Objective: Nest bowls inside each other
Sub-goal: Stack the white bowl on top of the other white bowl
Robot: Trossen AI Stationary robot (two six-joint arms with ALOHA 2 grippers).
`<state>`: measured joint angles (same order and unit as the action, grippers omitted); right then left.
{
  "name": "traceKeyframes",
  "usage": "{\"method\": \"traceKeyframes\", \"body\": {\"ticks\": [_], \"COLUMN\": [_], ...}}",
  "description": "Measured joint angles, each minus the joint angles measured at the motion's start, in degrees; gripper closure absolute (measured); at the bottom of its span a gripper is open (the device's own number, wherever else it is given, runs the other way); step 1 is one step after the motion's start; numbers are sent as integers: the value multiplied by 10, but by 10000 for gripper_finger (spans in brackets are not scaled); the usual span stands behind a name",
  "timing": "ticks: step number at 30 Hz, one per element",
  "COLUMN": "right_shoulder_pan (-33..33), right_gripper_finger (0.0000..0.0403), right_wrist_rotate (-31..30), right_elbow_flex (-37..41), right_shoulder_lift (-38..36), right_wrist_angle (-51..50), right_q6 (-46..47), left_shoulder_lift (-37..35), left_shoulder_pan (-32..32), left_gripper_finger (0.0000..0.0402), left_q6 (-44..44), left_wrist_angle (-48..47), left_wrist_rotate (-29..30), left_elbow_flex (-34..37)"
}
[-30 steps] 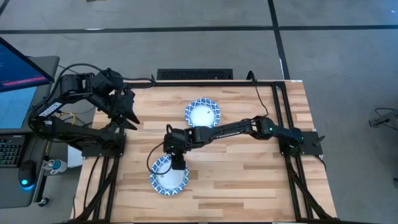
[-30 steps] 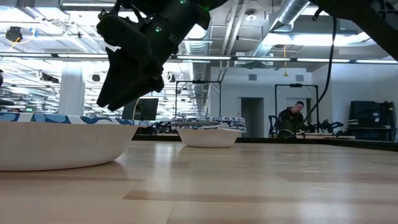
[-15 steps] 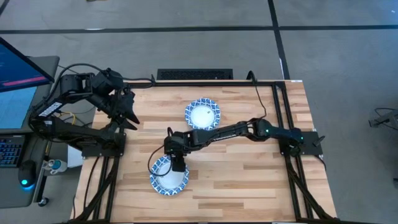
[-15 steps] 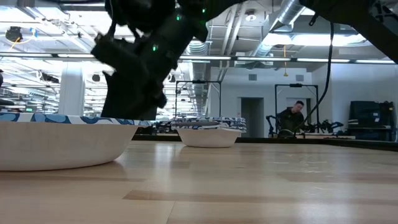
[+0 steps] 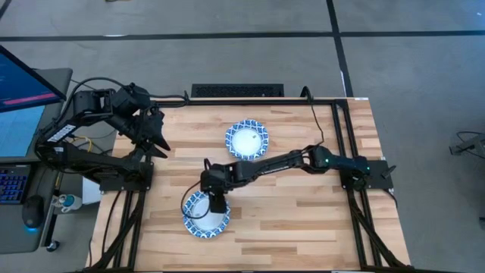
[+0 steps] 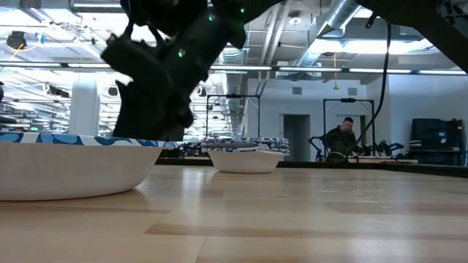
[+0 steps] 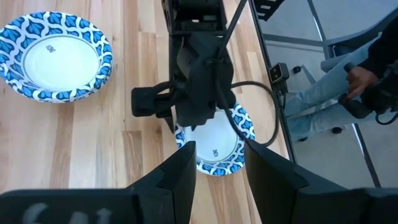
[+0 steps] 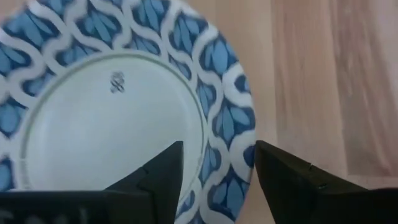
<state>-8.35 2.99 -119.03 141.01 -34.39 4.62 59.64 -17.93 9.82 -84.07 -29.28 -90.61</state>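
Two blue-and-white patterned bowls with white centres show. One bowl (image 5: 247,139) (image 6: 245,158) (image 7: 56,56) rests on its base toward the table's far side. The other bowl (image 5: 204,216) (image 6: 73,166) (image 7: 214,146) (image 8: 118,118) sits near the near edge. My right gripper (image 5: 216,201) (image 6: 150,109) (image 8: 217,171) is open and points down over this near bowl. Its fingers stand on either side of the bowl's rim (image 8: 217,124). My left gripper (image 5: 157,140) (image 7: 221,168) is open, raised at the table's left edge, away from both bowls. My right gripper comes from above at the near bowl's rim (image 8: 221,134) on its far side, one finger (image 8: 155,180) over the white centre, the other finger (image 8: 292,180) outside the rim. I cannot tell whether either finger touches the bowl.
The wooden table (image 5: 303,220) has bare surface to the right of both bowls. Dark frame rails (image 5: 337,129) run along its far and right edges. A seated person (image 6: 340,139) (image 7: 367,74) is in the room beyond the table.
My right gripper has moved a little toward the table's near edge and down toward the near bowl, tipping to point more steeply downward. Both bowls have stayed in place.
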Motion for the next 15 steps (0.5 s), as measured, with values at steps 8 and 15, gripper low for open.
{"method": "traceKeyframes", "body": {"ticks": [8, 15], "right_shoulder_pan": [0, 3], "right_gripper_finger": [269, 390], "right_wrist_rotate": [-30, -16], "right_elbow_flex": [23, 23], "right_shoulder_lift": [0, -3], "right_wrist_angle": [3, 0], "right_q6": [31, 30], "left_shoulder_lift": [0, 0], "left_shoulder_pan": [0, 0], "left_gripper_finger": [275, 276], "left_q6": [-16, -17], "left_wrist_angle": [0, 9], "left_wrist_rotate": [0, 0], "left_elbow_flex": [0, 0]}}
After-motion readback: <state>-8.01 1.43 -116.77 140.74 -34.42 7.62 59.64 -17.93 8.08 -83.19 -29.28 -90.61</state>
